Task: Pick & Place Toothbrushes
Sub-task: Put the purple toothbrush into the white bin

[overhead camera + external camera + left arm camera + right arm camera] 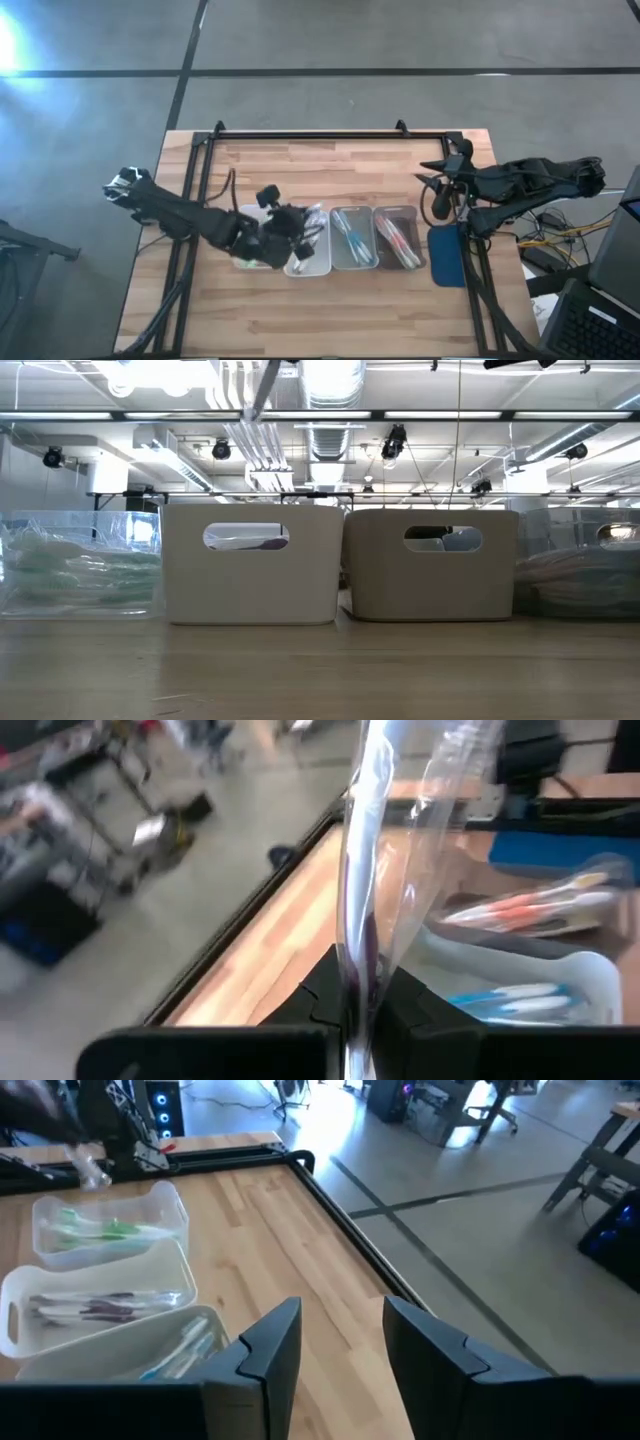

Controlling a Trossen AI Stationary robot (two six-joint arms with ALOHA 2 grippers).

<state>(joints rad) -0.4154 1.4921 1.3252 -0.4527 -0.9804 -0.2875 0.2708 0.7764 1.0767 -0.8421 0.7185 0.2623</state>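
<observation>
From overhead, the left gripper (283, 228) sits high over the wooden table (300, 310), well clear of the row of trays, above the tray (308, 262) second from the left; the arm hides most of the leftmost tray. Only the left wrist camera shows what it has: its fingers (320, 995) are pinched tight on a wrapped toothbrush (362, 890) with a purple handle, the clear wrapper standing up out of the grip. Behind it that view catches a tray of blue toothbrushes (510, 998) and one of orange-pink toothbrushes (530, 905), with a blue pad (560, 848) beyond. The overhead picture places those same trays in line: the blue ones (352, 238) in the third tray, the pink ones (398, 240) in the fourth, the blue pad just to their right. The right gripper (445, 170) waits well off at the table's right edge; its wrist view shows its fingers (272, 1342) standing apart with nothing between them. That camera shows green toothbrushes (95, 1230) in the far tray and purple toothbrushes (95, 1305) in the next one. The table-level view misses both arms entirely; the row's two middle trays (252, 565), with handle slots, fill its middle, with the see-through outer trays of toothbrushes (75, 565) to either side.
</observation>
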